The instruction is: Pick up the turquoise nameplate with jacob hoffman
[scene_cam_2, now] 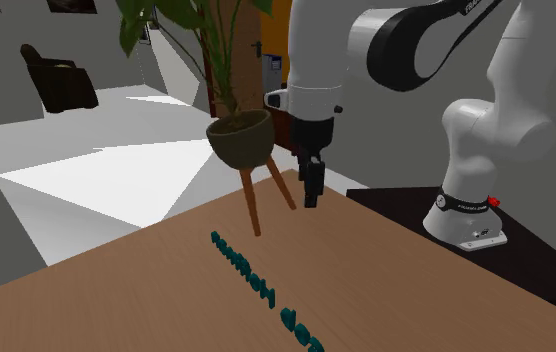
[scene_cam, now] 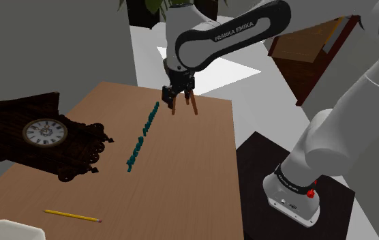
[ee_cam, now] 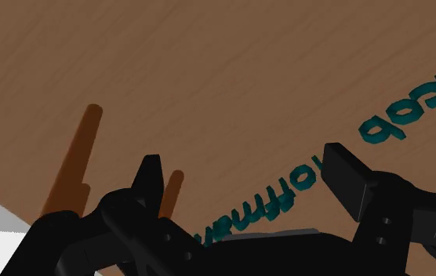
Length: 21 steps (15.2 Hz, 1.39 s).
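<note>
Here's the tabletop (scene_cam: 202,177), brown wood, with a broad bare stretch between the lettering and the edge on the shoulder view's right, where the dark stand (scene_cam: 249,170) sits. On that view's left a dark carved clock (scene_cam: 45,136) lies flat and takes up that side, a small gap short of the letters. A yellow pencil (scene_cam: 72,216) lies near the front edge, and a white object (scene_cam: 4,228) is cut off at the corner; what it is I can't tell.

Now the hand (scene_cam: 176,103). It hangs above the tabletop close to the far edge, fingers (ee_cam: 150,176) spread apart and gripping nothing. Just inside that edge stand the brown legs (scene_cam_2: 254,205) of a plant stand, very near the hand (scene_cam_2: 311,200).

The turquoise nameplate (scene_cam: 142,136) lies flat on the wood, running from the far edge down toward the middle. In the wrist view its "hoffman" end sits under the hand (ee_cam: 244,161), between the two fingers with neither touching it, and the nameplate (ee_cam: 287,196) trails away past the right finger.

One container: the dark pot (scene_cam_2: 241,135) on those legs, at the far end of the tabletop, holding a green plant (scene_cam_2: 181,25).
</note>
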Motion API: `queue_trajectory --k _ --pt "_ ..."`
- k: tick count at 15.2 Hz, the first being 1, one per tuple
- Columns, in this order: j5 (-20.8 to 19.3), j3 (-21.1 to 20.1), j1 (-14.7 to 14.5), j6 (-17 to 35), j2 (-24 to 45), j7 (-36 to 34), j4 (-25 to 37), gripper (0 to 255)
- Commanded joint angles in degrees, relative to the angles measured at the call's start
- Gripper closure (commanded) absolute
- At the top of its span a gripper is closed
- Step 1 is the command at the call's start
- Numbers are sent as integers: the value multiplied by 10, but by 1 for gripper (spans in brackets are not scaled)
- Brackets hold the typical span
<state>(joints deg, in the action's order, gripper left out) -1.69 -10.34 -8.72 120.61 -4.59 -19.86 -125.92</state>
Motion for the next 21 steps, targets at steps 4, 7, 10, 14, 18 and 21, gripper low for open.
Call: queue_trajectory --k 4,7,10,14,18,21 --pt "-15 -18 -17 36 99 -26 62 0" --pt "-27 -25 -30 49 161 -41 108 0" --pt "-40 -29 -45 57 222 -54 161 0" --pt "-52 -29 -57 71 272 -64 195 0" --pt "-57 -26 -59 96 290 -68 187 0" --pt "-60 -24 -60 105 297 -69 185 0"
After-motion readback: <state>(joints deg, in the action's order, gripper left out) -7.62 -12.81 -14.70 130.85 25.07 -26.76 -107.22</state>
